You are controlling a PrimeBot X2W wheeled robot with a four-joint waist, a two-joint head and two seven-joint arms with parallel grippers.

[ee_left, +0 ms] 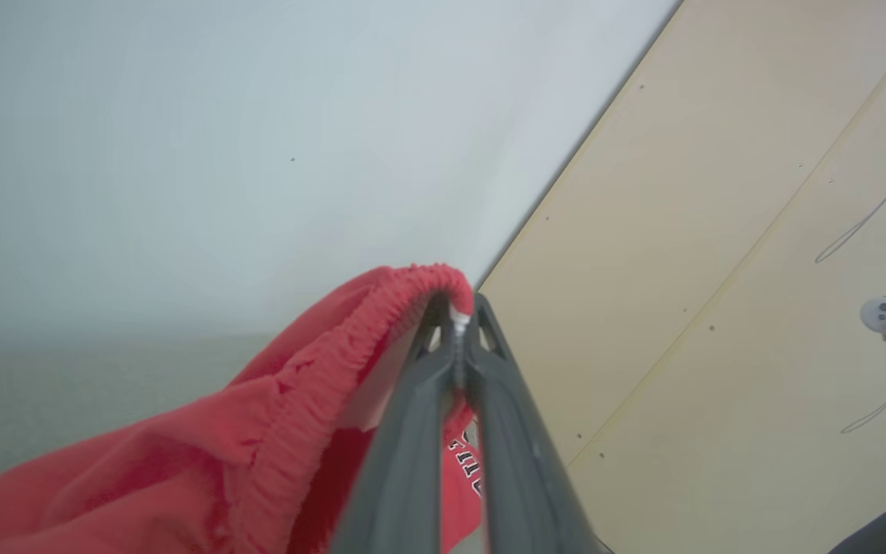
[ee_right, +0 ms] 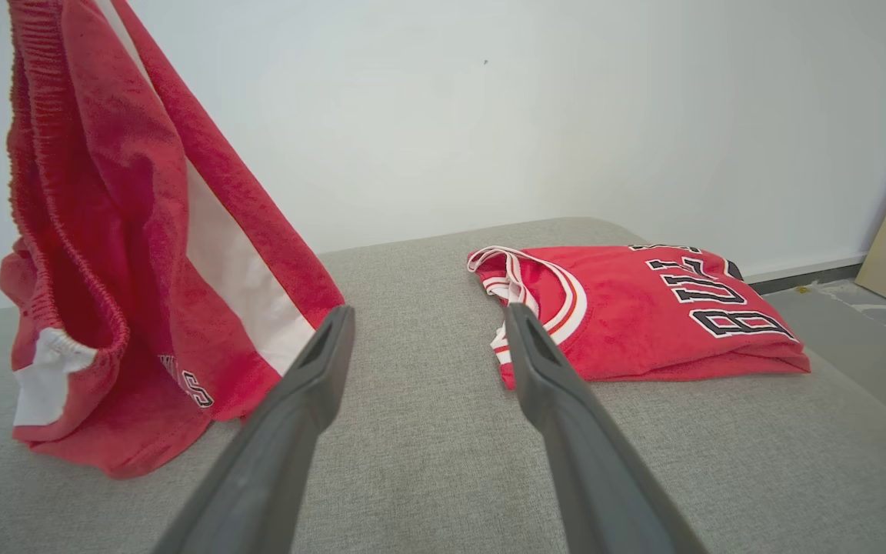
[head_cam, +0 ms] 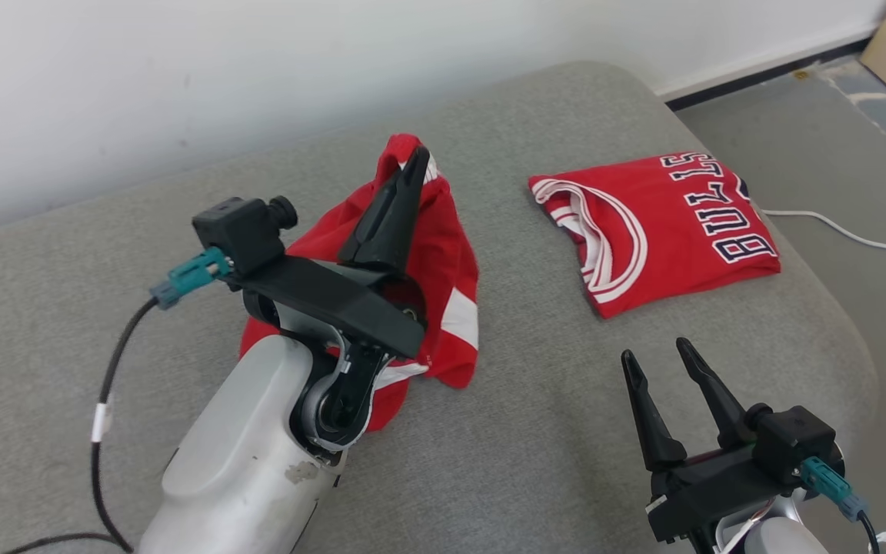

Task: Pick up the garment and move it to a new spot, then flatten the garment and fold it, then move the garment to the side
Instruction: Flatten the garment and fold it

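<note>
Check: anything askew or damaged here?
Nothing serious. The left pincer pinches the red shorts by the waistband, so they hang bunched, hem on the grey cushion. The left forearm shows chipped paint. The folded Bulls jersey lies neat.

- bright, even, diffuse light in all three views; no hard glare, though the white wall (head_cam: 181, 77) is washed nearly blank.
- shadows are soft: a faint darker patch on the grey cushion (head_cam: 566, 462) beneath the red shorts (head_cam: 454, 261), a thin line under the folded jersey (head_cam: 658, 231).
- head view is sharp across most of the frame, colours saturated.
- left wrist view is hazy; wall and cushion melt into a pale blur at its left, and the left gripper (ee_left: 458, 317) is soft close to the lens.
- right wrist view holds the jersey lettering crisp, while the right gripper (ee_right: 429, 315) blurs and stretches wide toward the bottom edge.
</note>
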